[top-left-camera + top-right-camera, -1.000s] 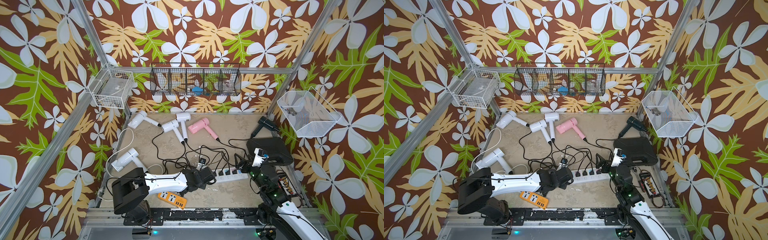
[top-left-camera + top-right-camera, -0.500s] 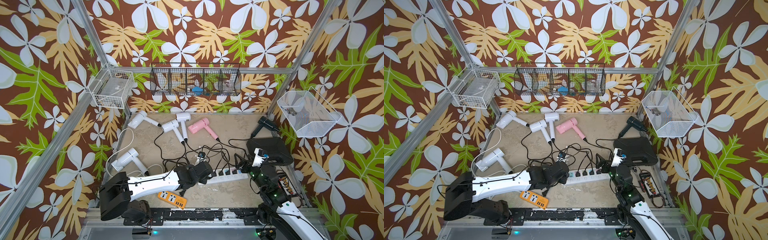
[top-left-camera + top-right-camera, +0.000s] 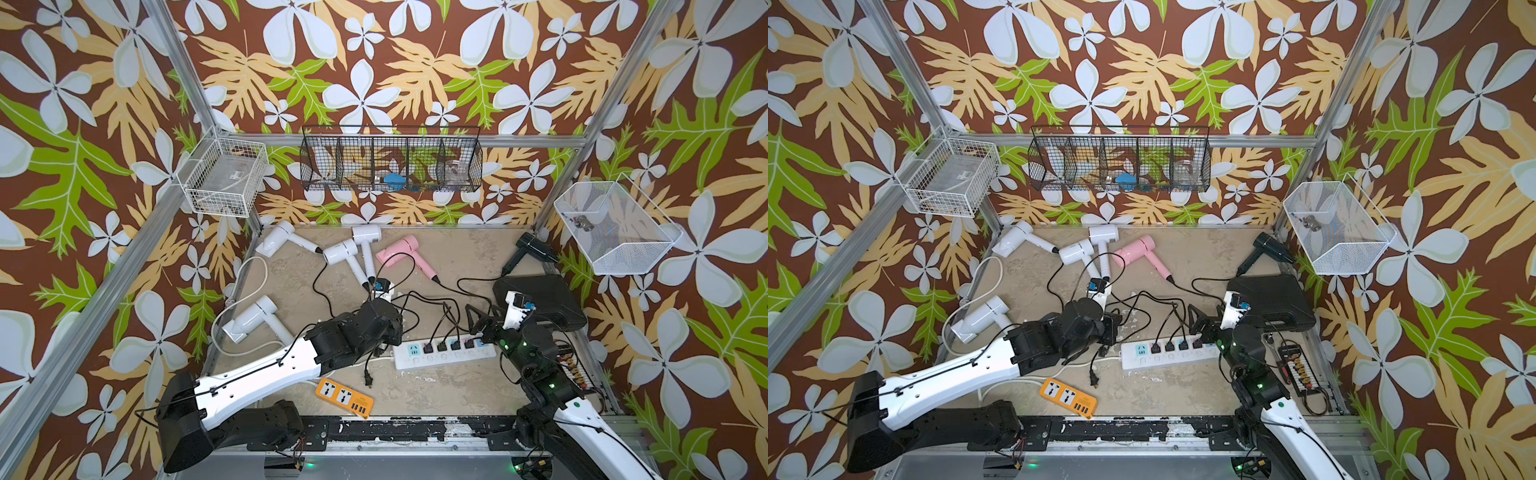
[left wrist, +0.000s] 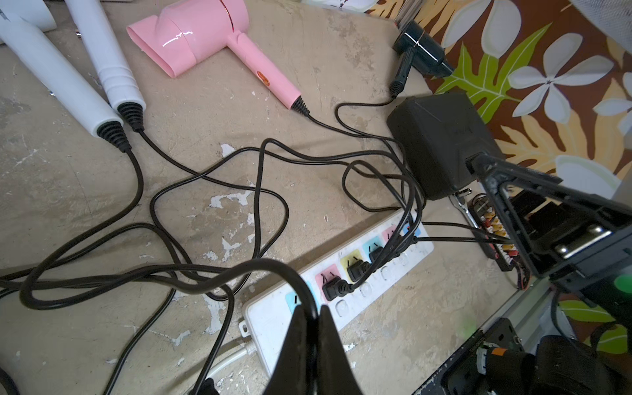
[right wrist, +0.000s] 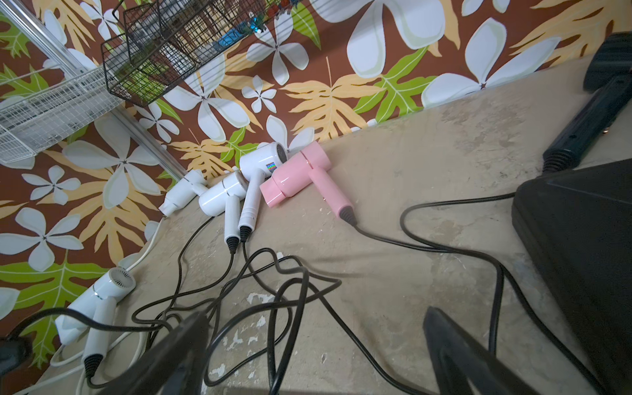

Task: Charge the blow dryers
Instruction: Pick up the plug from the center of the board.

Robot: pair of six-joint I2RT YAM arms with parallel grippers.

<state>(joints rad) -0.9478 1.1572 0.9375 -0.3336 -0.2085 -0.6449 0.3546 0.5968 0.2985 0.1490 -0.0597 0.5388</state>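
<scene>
- The left gripper (image 4: pixel 312 309) is clamped shut on a black cord (image 4: pixel 219 280), well up from its loose plug (image 3: pixel 368 381). The plug dangles between the white power strip (image 3: pixel 446 360) and the orange power strip (image 3: pixel 344 397). With the grip so far from the prongs, the plug is likely to swing, and it can hardly be steered into the free blue socket (image 3: pixel 411 348).
- The thin cord is pinched only at the fingertips, so it may slip through the closed jaws if it is pulled.
- The cords are looped over one another. A lift could drag neighbouring loops, tug seated plugs out, or shift the white power strip.
- The right gripper (image 5: pixel 318 359) is held wide open and empty above the cords, near the strip's end by the black case (image 3: pixel 540 299). Nothing is pinned down by it.
- The blow dryers (image 3: pixel 368 237) lie on the table (image 3: pixel 457 257). The pink dryer (image 3: pixel 399 251) and three white ones are along the back wall, the black dryer (image 3: pixel 534 247) is by the case, and a fourth white dryer (image 3: pixel 251 320) is at the left edge.
- Which dryer owns the held cord cannot be told, so a light dryer may be dragged.
</scene>
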